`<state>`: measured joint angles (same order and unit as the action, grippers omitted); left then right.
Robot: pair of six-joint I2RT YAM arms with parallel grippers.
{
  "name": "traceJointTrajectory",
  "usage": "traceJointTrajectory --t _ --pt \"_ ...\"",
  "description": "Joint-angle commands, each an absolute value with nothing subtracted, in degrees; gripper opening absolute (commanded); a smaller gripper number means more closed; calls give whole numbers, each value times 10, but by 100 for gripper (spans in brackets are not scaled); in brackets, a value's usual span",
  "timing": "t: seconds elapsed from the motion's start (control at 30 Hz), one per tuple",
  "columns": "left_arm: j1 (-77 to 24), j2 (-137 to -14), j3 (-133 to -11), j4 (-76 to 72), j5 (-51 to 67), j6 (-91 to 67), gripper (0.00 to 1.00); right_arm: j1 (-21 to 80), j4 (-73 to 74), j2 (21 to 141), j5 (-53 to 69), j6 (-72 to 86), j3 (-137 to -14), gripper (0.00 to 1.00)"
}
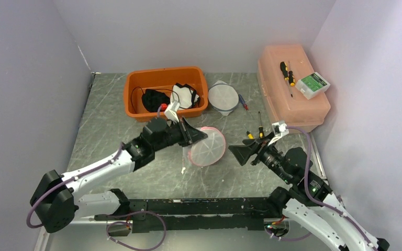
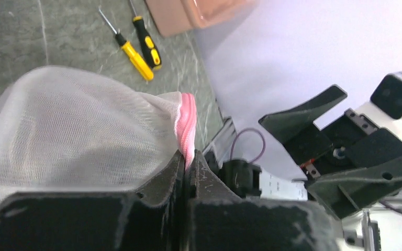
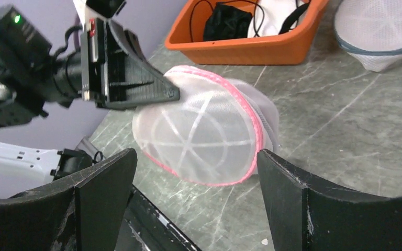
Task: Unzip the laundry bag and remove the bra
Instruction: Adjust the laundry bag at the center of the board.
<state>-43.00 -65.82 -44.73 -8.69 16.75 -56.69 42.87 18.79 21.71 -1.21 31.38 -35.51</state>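
Note:
A round white mesh laundry bag with a pink zipper rim (image 1: 208, 147) is held up in the air, tilted, over the table's middle. My left gripper (image 1: 201, 136) is shut on its pink rim, as the left wrist view (image 2: 188, 157) shows. The bag also fills the middle of the right wrist view (image 3: 204, 138). My right gripper (image 1: 238, 152) is open and empty, just right of the bag and pointing at it, apart from it. The bra cannot be made out inside the bag.
An orange bin (image 1: 166, 93) with black and white garments stands behind. A second mesh bag with a blue rim (image 1: 223, 97) lies right of it. Screwdrivers (image 1: 255, 128) lie by a pink plastic box (image 1: 292, 86) at the right, with tools and a small box on its lid.

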Motion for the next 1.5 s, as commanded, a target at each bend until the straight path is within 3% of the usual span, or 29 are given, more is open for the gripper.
traceJointTrajectory --t 0.0,0.13,0.33,0.6,0.7,0.87,1.13,1.3,1.47 --pt "-508 -637 -369 -327 -57 -686 3 428 198 182 -49 336 -314 88" --pt "-568 -655 -311 -424 -220 -707 3 429 187 174 -43 368 -283 88" --pt "-625 -687 -252 -481 -371 -763 3 429 157 167 -43 430 -223 87" --pt "-640 -693 -219 -378 -396 -837 8 427 67 222 -4 496 -139 85" --pt "-645 -656 -214 -272 -403 -866 22 417 6 263 33 513 -116 85" --pt "-649 -582 -222 -92 -408 -881 60 395 -92 335 93 521 -96 84" --pt "-648 -496 -289 147 -404 -774 90 375 -160 406 148 514 -98 83" --pt "-597 -453 -324 204 -326 -579 94 362 -144 401 169 490 -110 83" --pt "-424 -455 -287 77 -8 -479 90 345 -131 398 199 469 -118 83"
